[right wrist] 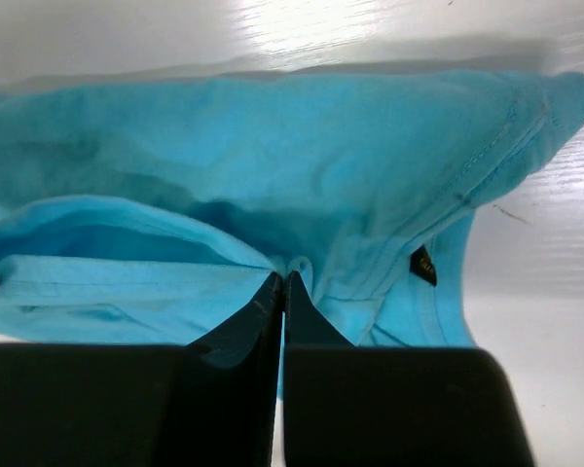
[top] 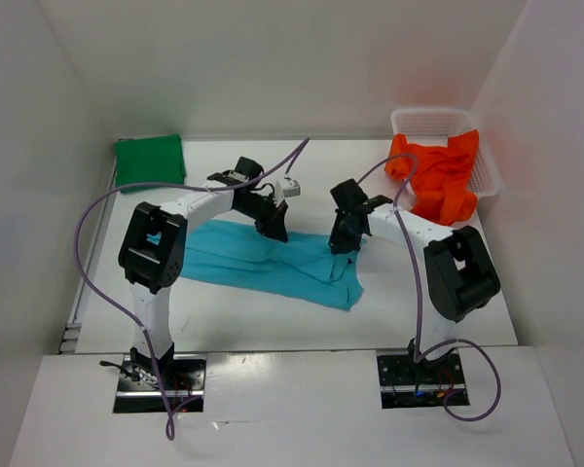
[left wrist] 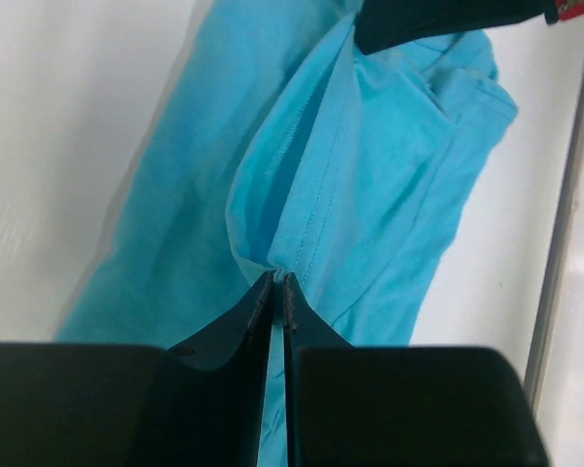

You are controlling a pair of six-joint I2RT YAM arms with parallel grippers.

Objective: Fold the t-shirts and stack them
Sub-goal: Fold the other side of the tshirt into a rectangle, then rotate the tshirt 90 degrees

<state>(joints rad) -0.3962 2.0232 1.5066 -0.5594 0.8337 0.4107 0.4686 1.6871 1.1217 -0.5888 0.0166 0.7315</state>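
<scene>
The turquoise-blue t-shirt [top: 263, 261] lies spread across the middle of the table. My left gripper [top: 275, 232] is shut on a pinch of its cloth near the upper edge; the wrist view shows a stitched hem [left wrist: 311, 185] bunched between the tips [left wrist: 280, 280]. My right gripper [top: 342, 240] is shut on the same shirt [right wrist: 273, 165] further right, the fabric puckered at its tips [right wrist: 285, 277]. A folded dark green t-shirt [top: 149, 161] lies at the far left corner. The orange-red t-shirt [top: 438, 175] is heaped over the basket's edge.
A white mesh basket [top: 430, 122] stands at the far right corner, against the white enclosure walls. Purple cables arc over both arms. A small black label [right wrist: 423, 265] shows on the blue shirt's hem.
</scene>
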